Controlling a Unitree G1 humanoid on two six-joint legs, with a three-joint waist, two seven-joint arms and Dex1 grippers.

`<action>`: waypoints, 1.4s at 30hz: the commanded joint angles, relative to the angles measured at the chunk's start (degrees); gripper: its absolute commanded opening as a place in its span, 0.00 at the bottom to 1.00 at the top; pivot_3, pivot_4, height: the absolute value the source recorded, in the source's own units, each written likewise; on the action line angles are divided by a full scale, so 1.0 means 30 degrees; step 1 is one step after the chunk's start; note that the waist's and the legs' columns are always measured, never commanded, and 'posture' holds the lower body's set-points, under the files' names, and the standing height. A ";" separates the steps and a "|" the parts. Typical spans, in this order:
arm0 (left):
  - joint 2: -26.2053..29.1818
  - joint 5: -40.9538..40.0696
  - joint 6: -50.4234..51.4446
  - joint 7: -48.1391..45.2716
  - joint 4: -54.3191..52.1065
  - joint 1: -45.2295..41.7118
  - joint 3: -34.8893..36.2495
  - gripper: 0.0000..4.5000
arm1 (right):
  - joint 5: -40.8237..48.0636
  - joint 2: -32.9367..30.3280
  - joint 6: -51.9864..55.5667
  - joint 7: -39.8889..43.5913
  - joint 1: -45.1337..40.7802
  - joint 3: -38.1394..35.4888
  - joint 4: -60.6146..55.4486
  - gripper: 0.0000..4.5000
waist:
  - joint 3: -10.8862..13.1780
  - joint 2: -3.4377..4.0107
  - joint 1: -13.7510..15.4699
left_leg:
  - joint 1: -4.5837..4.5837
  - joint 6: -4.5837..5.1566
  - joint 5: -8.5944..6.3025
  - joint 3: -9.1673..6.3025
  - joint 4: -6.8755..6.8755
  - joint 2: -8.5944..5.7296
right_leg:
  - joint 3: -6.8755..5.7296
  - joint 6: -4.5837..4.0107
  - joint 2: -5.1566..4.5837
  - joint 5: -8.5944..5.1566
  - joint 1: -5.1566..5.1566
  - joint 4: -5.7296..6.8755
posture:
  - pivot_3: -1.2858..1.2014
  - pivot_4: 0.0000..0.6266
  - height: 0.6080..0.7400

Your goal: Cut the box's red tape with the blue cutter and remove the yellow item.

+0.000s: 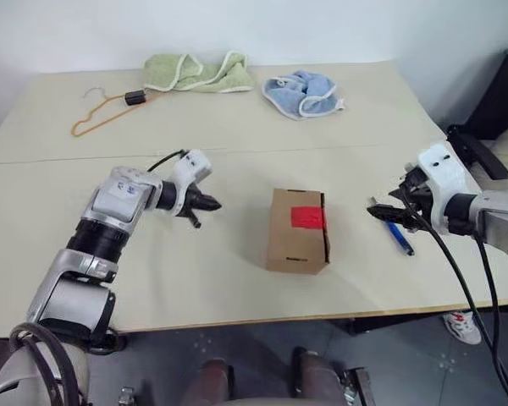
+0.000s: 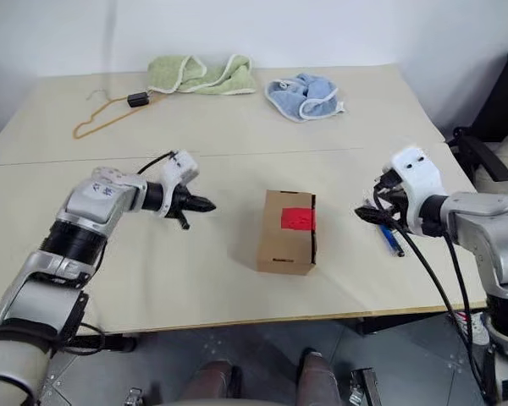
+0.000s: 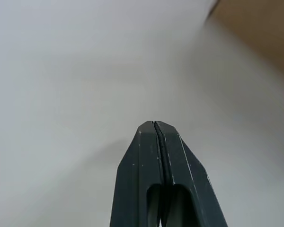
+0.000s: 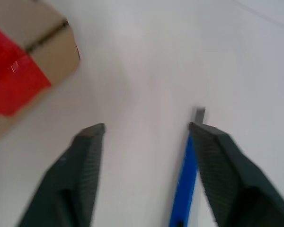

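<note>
Cardboard: one box (image 1: 297, 230), one blue cutter (image 1: 399, 238); left tool (image 1: 213, 203) clenched, right tool (image 4: 146, 127) released.

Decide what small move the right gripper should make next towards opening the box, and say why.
Probably move the right gripper left to the box, away from the slim blue pen-shaped cutter. Its jaws stand open, the cutter lies on the table beside one finger, not held, and the red tape patch on the small brown cardboard box looks already cut.
</note>
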 commanded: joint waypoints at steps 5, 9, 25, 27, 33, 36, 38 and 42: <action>-0.2067 -0.2365 0.2155 -0.1290 -0.2895 -0.0703 0.1454 0.00 | 0.0726 0.3194 0.5108 -0.2510 -0.2962 -0.0549 -0.1373 0.99 | -0.0001 0.0002 -0.0106 | -0.0028 0.0008 -0.0005 0.0034 -0.0019 -0.0007 | -0.0004 -0.0002 -0.0002 0.0000 -0.0065 -0.0001 | 0.52 0.24 1.00; -0.2320 -0.2788 0.2773 -0.1610 -0.3107 -0.0749 0.1509 0.00 | 0.0294 0.4216 0.5812 -0.3551 -0.3012 -0.0344 -0.1306 0.99 | -0.0003 0.0006 -0.0353 | -0.0021 0.0007 -0.0004 0.0054 -0.0032 0.0000 | -0.0001 -0.0002 -0.0002 0.0000 -0.0084 0.0013 | 0.52 0.24 1.00; -0.3383 -0.1462 0.1553 -0.2272 -0.2969 0.0232 -0.0898 0.00 | 0.0456 0.5432 0.5118 -0.4559 -0.1903 -0.0257 -0.0868 0.99 | -0.0006 0.0011 -0.0505 | 0.0000 0.0007 -0.0004 0.0069 -0.0014 -0.0002 | 0.0029 -0.0002 -0.0002 0.0001 -0.0081 0.0053 | 0.52 0.24 1.00; -0.3447 -0.1284 0.1438 -0.2348 -0.2963 0.0295 -0.1082 0.00 | 0.0539 0.5594 0.5300 -0.4628 -0.2140 -0.0431 -0.1144 0.99 | -0.0007 0.0011 -0.0513 | 0.0003 0.0007 -0.0004 0.0068 -0.0013 -0.0002 | 0.0029 -0.0002 -0.0002 0.0001 -0.0080 0.0058 | 0.52 0.24 1.00; -0.3508 -0.1054 0.1290 -0.2366 -0.2788 0.0256 -0.1137 0.00 | 0.0737 0.6434 0.5803 -0.4872 -0.2501 -0.0953 -0.1598 0.99 | -0.0008 0.0014 -0.0522 | 0.0011 0.0007 -0.0004 0.0068 -0.0013 -0.0002 | 0.0034 -0.0002 -0.0002 0.0000 -0.0081 0.0066 | 0.52 0.24 1.00; -0.3560 -0.0978 0.1297 -0.2326 -0.2694 0.0214 -0.1101 0.00 | 0.0702 0.6946 0.5837 -0.5039 -0.2374 -0.1022 -0.1575 0.99 | -0.0009 0.0016 -0.0519 | 0.0019 0.0006 -0.0004 0.0069 -0.0013 -0.0002 | 0.0035 -0.0002 -0.0002 0.0000 -0.0080 0.0077 | 0.52 0.24 1.00; -0.3588 -0.0927 0.1332 -0.2338 -0.2679 0.0210 -0.1074 0.00 | 0.0662 0.7059 0.5873 -0.5095 -0.2296 -0.0977 -0.1568 0.99 | -0.0009 0.0016 -0.0484 | 0.0016 0.0007 -0.0004 0.0069 -0.0009 -0.0004 | 0.0039 -0.0003 -0.0003 0.0000 -0.0080 0.0083 | 0.52 0.24 1.00; -0.3621 -0.0877 0.1453 -0.2282 -0.2718 0.0210 -0.0987 0.00 | 0.0628 0.6959 0.5870 -0.5145 -0.2029 -0.0677 -0.1606 0.99 | -0.0010 0.0016 -0.0490 | 0.0019 0.0007 -0.0004 0.0068 -0.0008 -0.0006 | 0.0042 -0.0003 -0.0003 0.0000 -0.0080 0.0088 | 0.52 0.24 1.00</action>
